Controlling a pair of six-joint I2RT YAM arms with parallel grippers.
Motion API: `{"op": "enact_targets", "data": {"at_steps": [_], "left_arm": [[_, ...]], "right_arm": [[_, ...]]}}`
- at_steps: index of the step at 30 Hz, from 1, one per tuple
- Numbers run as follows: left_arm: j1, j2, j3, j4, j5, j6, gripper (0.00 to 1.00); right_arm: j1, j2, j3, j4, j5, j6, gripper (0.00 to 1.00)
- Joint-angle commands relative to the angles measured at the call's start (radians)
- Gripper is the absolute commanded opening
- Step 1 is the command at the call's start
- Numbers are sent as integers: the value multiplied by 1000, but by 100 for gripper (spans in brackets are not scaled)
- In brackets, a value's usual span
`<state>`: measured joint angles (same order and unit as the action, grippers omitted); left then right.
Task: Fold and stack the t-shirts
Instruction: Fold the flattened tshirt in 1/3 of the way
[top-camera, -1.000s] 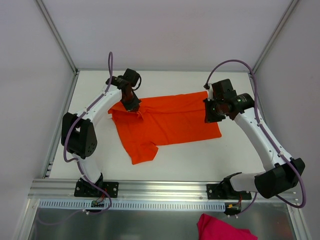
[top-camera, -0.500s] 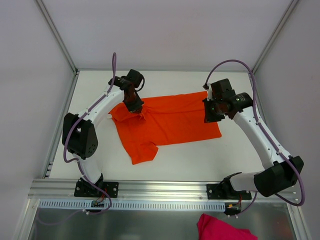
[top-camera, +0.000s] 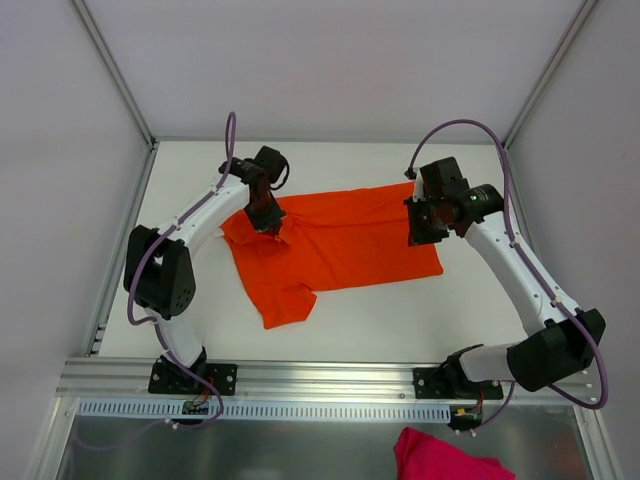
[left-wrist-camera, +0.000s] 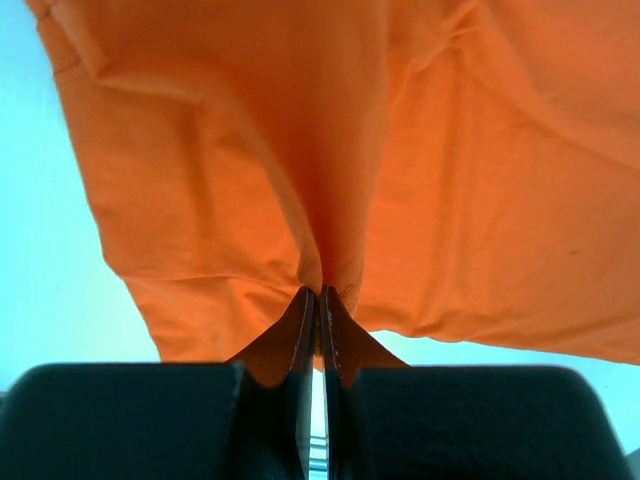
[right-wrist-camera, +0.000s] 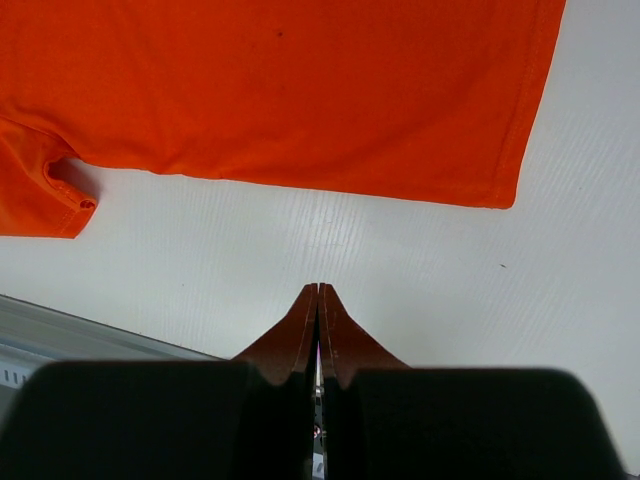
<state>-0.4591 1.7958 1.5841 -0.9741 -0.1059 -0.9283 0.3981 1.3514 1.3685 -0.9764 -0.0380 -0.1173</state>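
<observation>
Left gripper (top-camera: 268, 215) is clenched on the t-shirt (top-camera: 340, 240). The wrist view shows its fingers pressed together at the tips (left-wrist-camera: 318, 292) with a pinch of orange fabric (left-wrist-camera: 480, 200) caught between them. A ridge of cloth runs up and away from the pinch point. The rest of the fabric fans out ahead of and to both sides of the fingers. Bare worktop (left-wrist-camera: 40, 250) shows to the left of the pinch.

Right gripper (top-camera: 422, 225) is clenched too, but on nothing. Its wrist view has the fingertips (right-wrist-camera: 318, 288) closed over bare worktop (right-wrist-camera: 420, 270), with no cloth between them. The t-shirt (right-wrist-camera: 300, 80) lies just ahead of the tips; its straight edge runs across the view and one corner sits ahead and to the right. A sleeve end pokes in at far left. Can't tell whether the tips touch the surface.

From above, the t-shirt is spread out on the worktop (top-camera: 400, 310) between the two grippers. Its collar end is under the left gripper and its hem end is at the right one. One sleeve sticks out toward the arm bases, on the near side of the left gripper.

A pink cloth (top-camera: 440, 460) sits off the worktop, well behind the right gripper, past the arm bases.
</observation>
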Motion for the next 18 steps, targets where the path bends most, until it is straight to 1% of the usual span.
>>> {"op": "enact_targets", "data": {"at_steps": [1,5,6,9,11,13,18], "left_arm": [[-9,-52,-73,-9,0,6,0],[-9,-65,-165,27,90,8,0],[-10,-70,-205,46,145,16,0],[-10,-55,-231,49,179,28,0],[-10,-43,-233,49,196,43,0],[-10,-7,-228,49,244,58,0],[-10,30,-214,41,244,75,0]], "right_arm": [[8,-3,35,-7,15,-16,1],[8,-5,46,-18,26,-25,1],[8,-5,49,-22,26,-22,1],[8,-6,50,-22,15,-16,1],[8,-6,50,-24,10,-16,1],[7,-6,52,-25,9,-15,1],[7,-8,55,-28,0,-12,1]]}}
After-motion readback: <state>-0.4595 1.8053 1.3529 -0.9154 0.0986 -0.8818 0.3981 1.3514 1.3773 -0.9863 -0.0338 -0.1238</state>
